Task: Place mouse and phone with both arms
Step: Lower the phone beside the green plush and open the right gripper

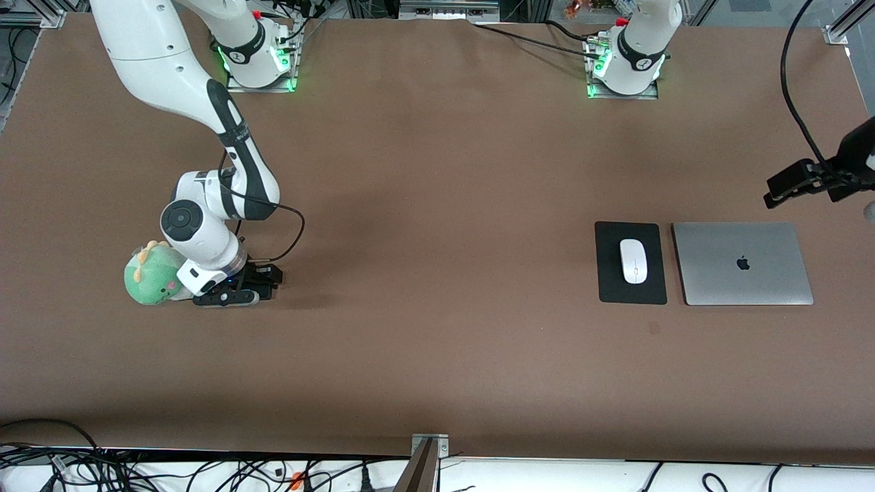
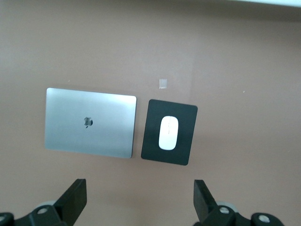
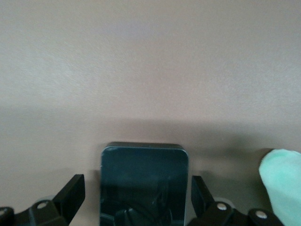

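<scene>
The white mouse (image 1: 634, 260) lies on a black mat (image 1: 608, 277) beside a closed silver laptop (image 1: 743, 264), toward the left arm's end of the table. My left gripper (image 2: 139, 200) is open and empty, high over the table near the laptop. It looks down on the mouse (image 2: 168, 133) and mat (image 2: 151, 141). My right gripper (image 3: 136, 197) is low at the table, open, with one finger (image 3: 71, 190) on each side of the black phone (image 3: 144, 176) and a gap at each. The phone lies flat on the table. In the front view the right gripper (image 1: 232, 294) hides it.
A green plush toy (image 1: 147, 273) sits right against the right wrist, toward the right arm's end; it also shows in the right wrist view (image 3: 282, 183). The laptop shows in the left wrist view (image 2: 89, 122). A small pale mark (image 2: 162, 83) is on the table near the mat.
</scene>
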You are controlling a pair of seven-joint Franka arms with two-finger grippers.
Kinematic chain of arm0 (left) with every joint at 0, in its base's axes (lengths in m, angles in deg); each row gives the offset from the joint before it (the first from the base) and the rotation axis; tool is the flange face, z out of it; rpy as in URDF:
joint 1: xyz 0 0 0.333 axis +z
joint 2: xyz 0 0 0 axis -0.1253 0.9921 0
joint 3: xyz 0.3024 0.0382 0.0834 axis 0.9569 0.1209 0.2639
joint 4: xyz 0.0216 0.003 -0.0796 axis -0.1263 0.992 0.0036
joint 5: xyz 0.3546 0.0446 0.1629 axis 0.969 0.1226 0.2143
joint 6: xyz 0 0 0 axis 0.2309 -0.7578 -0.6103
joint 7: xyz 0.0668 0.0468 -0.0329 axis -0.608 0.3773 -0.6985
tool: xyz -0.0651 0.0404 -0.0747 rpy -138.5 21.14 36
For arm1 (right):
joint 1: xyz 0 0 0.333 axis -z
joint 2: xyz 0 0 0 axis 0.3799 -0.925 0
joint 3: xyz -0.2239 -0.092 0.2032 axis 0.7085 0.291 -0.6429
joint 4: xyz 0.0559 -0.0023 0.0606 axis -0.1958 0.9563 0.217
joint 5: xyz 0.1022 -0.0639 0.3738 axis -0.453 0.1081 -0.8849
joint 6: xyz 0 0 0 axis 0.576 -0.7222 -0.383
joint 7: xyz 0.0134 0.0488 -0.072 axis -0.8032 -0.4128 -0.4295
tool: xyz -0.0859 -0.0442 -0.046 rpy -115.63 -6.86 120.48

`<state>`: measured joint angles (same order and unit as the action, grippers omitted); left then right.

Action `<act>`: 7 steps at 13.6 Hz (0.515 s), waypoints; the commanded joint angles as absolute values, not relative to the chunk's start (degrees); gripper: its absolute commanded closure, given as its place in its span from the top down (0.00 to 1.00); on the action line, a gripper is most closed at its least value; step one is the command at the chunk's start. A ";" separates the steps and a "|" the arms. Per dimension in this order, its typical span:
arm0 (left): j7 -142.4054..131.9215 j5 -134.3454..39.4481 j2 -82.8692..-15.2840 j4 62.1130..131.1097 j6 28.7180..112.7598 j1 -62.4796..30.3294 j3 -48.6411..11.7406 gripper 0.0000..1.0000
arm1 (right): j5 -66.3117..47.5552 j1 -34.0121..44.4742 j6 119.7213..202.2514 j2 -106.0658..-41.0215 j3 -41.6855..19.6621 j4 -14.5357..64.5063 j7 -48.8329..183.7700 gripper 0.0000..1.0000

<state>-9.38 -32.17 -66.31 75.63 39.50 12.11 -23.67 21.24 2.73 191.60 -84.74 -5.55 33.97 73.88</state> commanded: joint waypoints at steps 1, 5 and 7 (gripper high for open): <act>-7.84 -35.19 -73.11 82.59 39.97 5.03 -15.44 1.00 | 16.50 4.40 182.59 -82.78 -6.53 29.08 72.06 1.00; -7.67 -35.91 -75.40 84.52 39.97 -5.51 -4.63 1.00 | 13.94 5.97 174.48 -80.76 -6.18 23.44 71.18 1.00; -7.67 -36.00 -75.58 84.53 39.89 -7.19 -3.12 1.00 | 13.84 6.94 174.22 -78.48 -6.09 23.61 71.09 1.00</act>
